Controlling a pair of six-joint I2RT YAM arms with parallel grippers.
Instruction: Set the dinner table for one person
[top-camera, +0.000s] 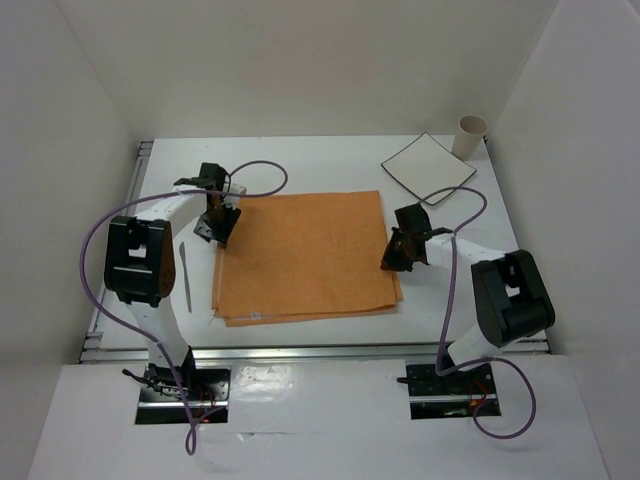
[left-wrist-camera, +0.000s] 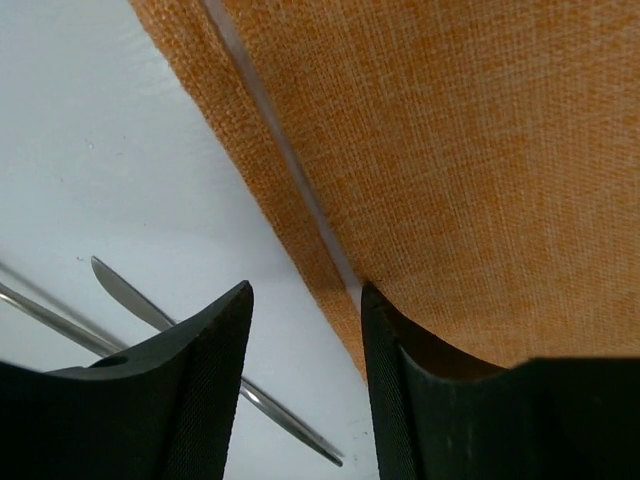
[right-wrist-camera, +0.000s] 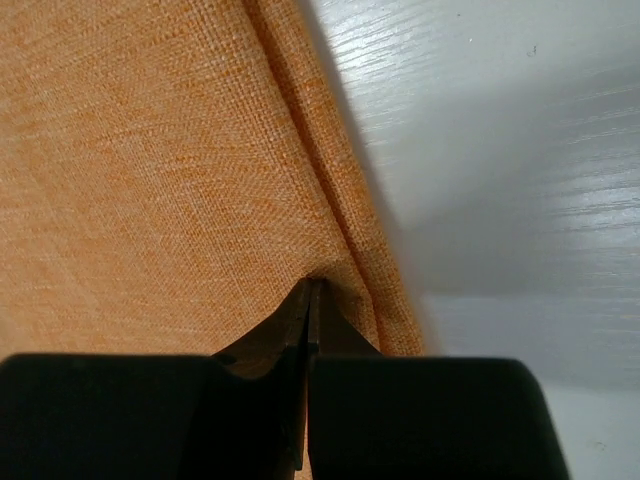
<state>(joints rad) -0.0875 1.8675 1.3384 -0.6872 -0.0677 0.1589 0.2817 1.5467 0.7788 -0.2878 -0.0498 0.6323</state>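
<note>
The white dinner table (top-camera: 300, 160) carries an orange cloth placemat (top-camera: 305, 255), folded in layers, at its middle. My left gripper (top-camera: 217, 228) is at the mat's left edge. In the left wrist view it (left-wrist-camera: 305, 290) is open, one finger over the placemat (left-wrist-camera: 470, 150) and the other over bare table (left-wrist-camera: 100, 150). My right gripper (top-camera: 397, 255) is at the mat's right edge. In the right wrist view it (right-wrist-camera: 312, 285) is shut on a pinch of the placemat (right-wrist-camera: 150, 180), which puckers at the tips.
A metal knife (top-camera: 185, 275) lies left of the mat and shows in the left wrist view (left-wrist-camera: 130, 295). A square white plate with a dark rim (top-camera: 428, 167) and a paper cup (top-camera: 470, 135) stand at the back right. White walls enclose the table.
</note>
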